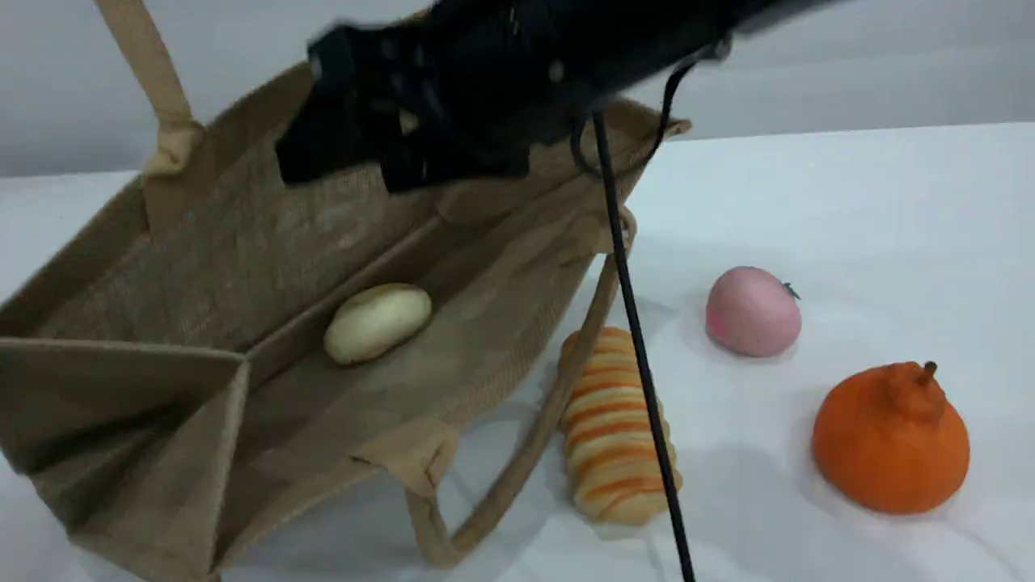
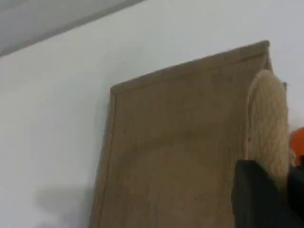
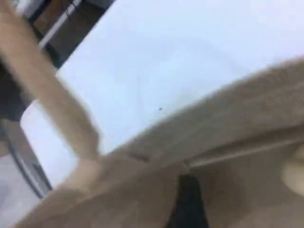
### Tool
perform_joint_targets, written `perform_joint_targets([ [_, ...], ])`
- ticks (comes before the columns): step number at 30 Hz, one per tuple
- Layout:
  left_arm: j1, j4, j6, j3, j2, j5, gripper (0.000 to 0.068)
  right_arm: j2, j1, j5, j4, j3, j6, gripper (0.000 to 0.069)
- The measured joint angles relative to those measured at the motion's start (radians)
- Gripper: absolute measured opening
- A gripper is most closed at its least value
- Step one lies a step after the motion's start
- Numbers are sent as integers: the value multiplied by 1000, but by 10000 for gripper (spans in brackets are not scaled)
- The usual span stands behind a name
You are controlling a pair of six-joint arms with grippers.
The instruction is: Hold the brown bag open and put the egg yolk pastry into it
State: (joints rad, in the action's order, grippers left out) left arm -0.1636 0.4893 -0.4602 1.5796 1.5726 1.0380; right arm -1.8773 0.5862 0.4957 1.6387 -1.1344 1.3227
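Note:
The brown bag [image 1: 242, 242] lies tilted on the white table with its mouth wide open. Inside it, on the lower wall, rests the egg yolk pastry [image 1: 377, 322], a pale cream bun that nothing touches. My right gripper [image 1: 348, 170], black and blurred, hovers over the bag's far rim, open and empty. Its wrist view shows one dark fingertip [image 3: 187, 204] above the bag's inside [image 3: 237, 142], with the pastry [image 3: 294, 173] at the right edge. The upper beige handle [image 1: 149, 65] is pulled up out of the scene view. In the left wrist view my left gripper [image 2: 278, 190] is shut on that handle [image 2: 268, 123].
Right of the bag lie a long orange-striped bread [image 1: 610, 428], a pink peach-shaped ball [image 1: 754, 311] and an orange fruit [image 1: 889, 440]. A black cable [image 1: 639, 347] hangs down across the bread. The bag's lower handle [image 1: 525, 453] loops out onto the table.

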Motion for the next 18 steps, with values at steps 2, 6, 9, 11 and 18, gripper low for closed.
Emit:
perform_joint_targets([
  [2,1,1,-5,-1,2,-4,83,50,-21,15,-90,0,-81,490],
  [6,1,16,-6,-1,14,-18,83,181,-80,94,-352,0,-273,490],
  [9,1,47,-21,-1,33,-21,83,291,-135,155,-529,0,-411,490],
  [11,0,72,-38,-1,49,-22,83,364,-170,202,-642,0,-493,490],
  [18,-38,89,-70,-35,97,-73,83,639,-219,366,-903,0,-723,490],
])
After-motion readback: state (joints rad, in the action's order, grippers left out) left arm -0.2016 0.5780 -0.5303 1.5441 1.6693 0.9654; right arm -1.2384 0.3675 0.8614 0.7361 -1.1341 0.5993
